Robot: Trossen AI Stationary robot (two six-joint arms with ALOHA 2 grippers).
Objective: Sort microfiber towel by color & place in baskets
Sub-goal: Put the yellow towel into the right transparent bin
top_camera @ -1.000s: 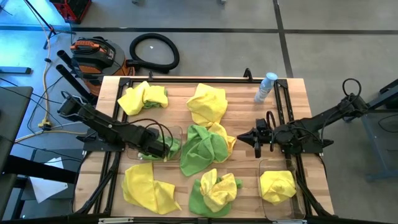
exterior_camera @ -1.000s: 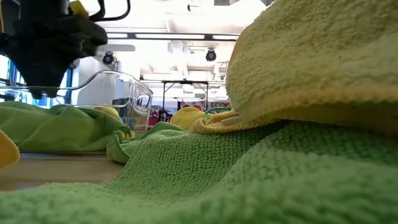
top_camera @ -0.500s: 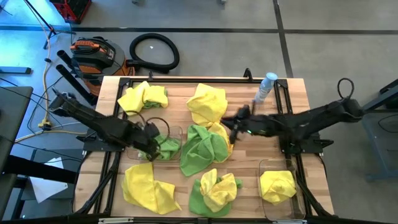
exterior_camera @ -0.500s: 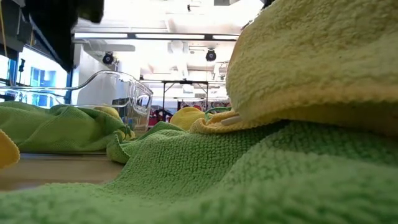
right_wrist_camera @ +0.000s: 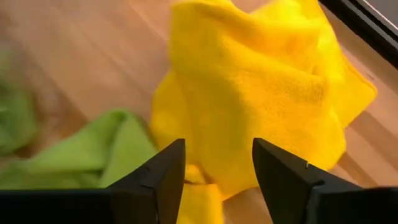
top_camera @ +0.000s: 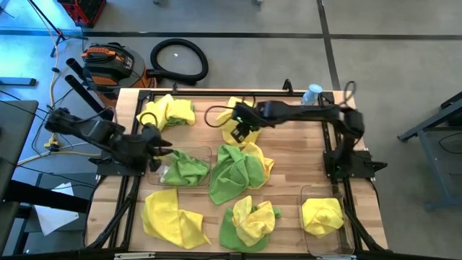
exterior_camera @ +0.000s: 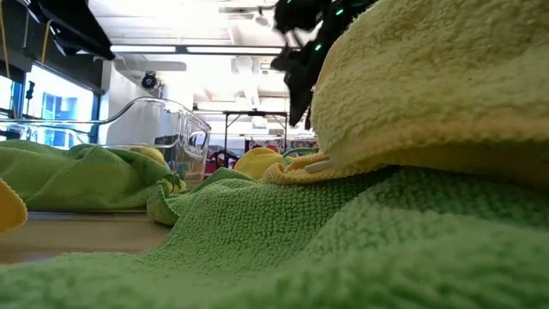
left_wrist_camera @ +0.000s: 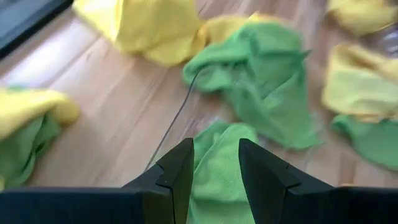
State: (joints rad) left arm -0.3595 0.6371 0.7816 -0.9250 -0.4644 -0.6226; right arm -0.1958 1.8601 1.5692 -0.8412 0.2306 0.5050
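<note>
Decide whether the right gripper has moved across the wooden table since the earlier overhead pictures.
Yes. The right gripper has swung away from the clear plastic basket holding a yellow towel, toward the table's far side, over the crumpled yellow towel.

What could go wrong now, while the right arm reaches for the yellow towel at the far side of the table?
The right gripper, open above the yellow towel, could also catch the green towel lying against it. The water bottle stands close beside the stretched right arm and might be knocked over. The left gripper, raised and drawn back from the left bin, is well clear of the green towel inside it.
</note>
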